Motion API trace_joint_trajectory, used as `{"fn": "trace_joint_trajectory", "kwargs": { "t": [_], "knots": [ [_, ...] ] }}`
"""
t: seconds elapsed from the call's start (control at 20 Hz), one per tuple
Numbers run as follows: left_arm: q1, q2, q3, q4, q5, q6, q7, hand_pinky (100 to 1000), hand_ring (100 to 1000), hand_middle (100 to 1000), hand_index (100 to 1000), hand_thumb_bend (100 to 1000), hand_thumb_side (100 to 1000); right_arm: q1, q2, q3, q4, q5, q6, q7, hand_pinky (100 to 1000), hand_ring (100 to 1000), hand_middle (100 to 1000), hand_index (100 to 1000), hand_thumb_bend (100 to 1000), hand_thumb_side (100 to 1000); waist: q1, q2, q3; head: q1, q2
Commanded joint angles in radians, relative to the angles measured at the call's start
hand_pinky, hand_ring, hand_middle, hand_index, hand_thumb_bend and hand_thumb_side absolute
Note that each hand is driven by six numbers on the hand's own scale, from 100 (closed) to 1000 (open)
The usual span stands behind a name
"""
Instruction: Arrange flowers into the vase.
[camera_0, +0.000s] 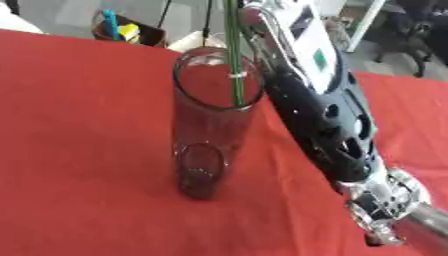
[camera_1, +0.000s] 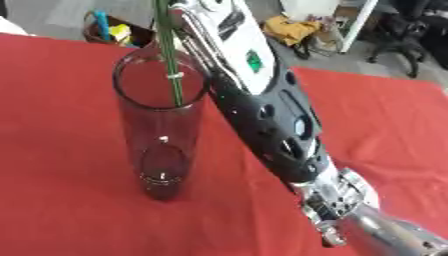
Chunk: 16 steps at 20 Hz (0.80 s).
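Note:
A tall clear glass vase (camera_0: 210, 130) stands upright on the red tablecloth (camera_0: 79, 150). A thin green flower stem (camera_0: 234, 60) hangs straight down into the vase's mouth. Its lower end is just inside the rim at the right, and its top runs out of the picture. My right hand (camera_0: 324, 115), black with a white panel, reaches from the lower right up past the right side of the vase. Its fingers (camera_1: 197, 15) close on the stem at the top edge, where they are partly cut off. No flower head shows. My left hand shows in neither view.
Beyond the table's far edge a brown container (camera_0: 127, 31) holds blue and yellow things. A yellow bundle (camera_1: 293, 27) and a dark chair (camera_1: 411, 30) are on the floor behind. Red cloth stretches left of and in front of the vase.

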Motion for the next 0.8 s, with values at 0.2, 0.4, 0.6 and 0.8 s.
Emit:
{"fn": "trace_joint_trajectory", "kwargs": {
  "t": [0.2,0.4,0.6,0.8],
  "knots": [
    [-0.010,0.001,-0.010,-0.016,0.005,0.002,-0.002,495,452,666,753,100,957,0.001,-0.019,-0.011,-0.051,0.020,-0.023,-0.001,716,913,234,181,100,545,0.013,-0.027,-0.007,0.012,-0.005],
    [-0.009,0.000,-0.013,-0.016,0.006,0.005,-0.005,495,452,666,753,100,957,-0.011,-0.030,-0.013,-0.060,0.013,-0.038,0.000,712,906,239,184,100,553,0.014,-0.029,-0.009,0.012,-0.003],
    [-0.008,0.001,-0.011,-0.016,0.007,0.005,-0.005,495,453,666,753,100,957,-0.005,-0.038,-0.013,-0.075,0.007,-0.048,0.012,732,915,259,221,100,558,0.015,-0.032,-0.014,0.014,-0.005],
    [-0.007,0.003,-0.009,-0.016,0.007,0.007,-0.003,494,452,666,753,100,957,0.014,-0.047,-0.009,-0.093,0.043,-0.072,0.066,766,933,285,244,100,589,0.014,-0.034,-0.021,0.017,-0.006]
  ]
}}
